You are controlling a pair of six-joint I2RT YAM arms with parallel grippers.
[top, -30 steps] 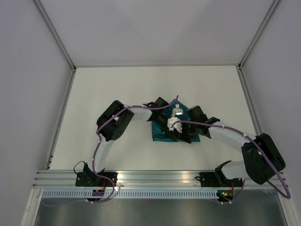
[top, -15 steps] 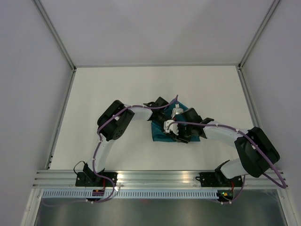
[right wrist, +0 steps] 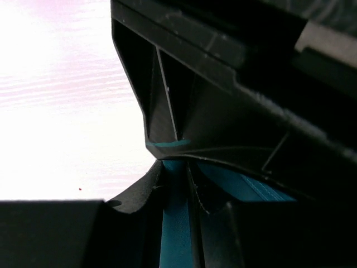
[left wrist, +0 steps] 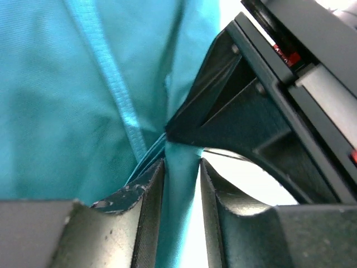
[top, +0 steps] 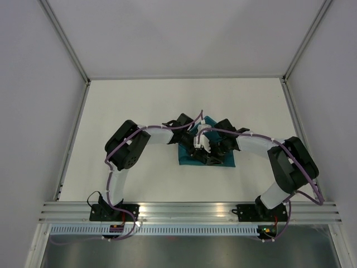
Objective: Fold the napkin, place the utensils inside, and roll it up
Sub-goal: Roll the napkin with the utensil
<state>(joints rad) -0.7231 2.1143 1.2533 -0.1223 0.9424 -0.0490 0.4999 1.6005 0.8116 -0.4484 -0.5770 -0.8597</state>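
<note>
From my console, the large teal-green cloth napkin [top: 187, 158] lies mostly spread out flat at the middle of the white tabletop [top: 139, 106]. Both arms crowd over it, so most of it is covered.

My left end effector [left wrist: 182, 187] straddles a raised ridge of the cloth. The fabric fills the narrow gap between its fingers, but I cannot tell whether they pinch it or merely stand around it. My right end effector [right wrist: 174, 187] comes in from the opposite side, almost tip to tip with the left, and its fingers look closed on a strip of the same teal fabric.

I read this pairing as a way to hold the fold taut and raised while one side hands the edge to the other, so the layers do not spring apart.

The slim silvery metal utensils show in no view. They may be under the arms or inside the cloth, so I cannot confirm how far the rolling has got.
</note>
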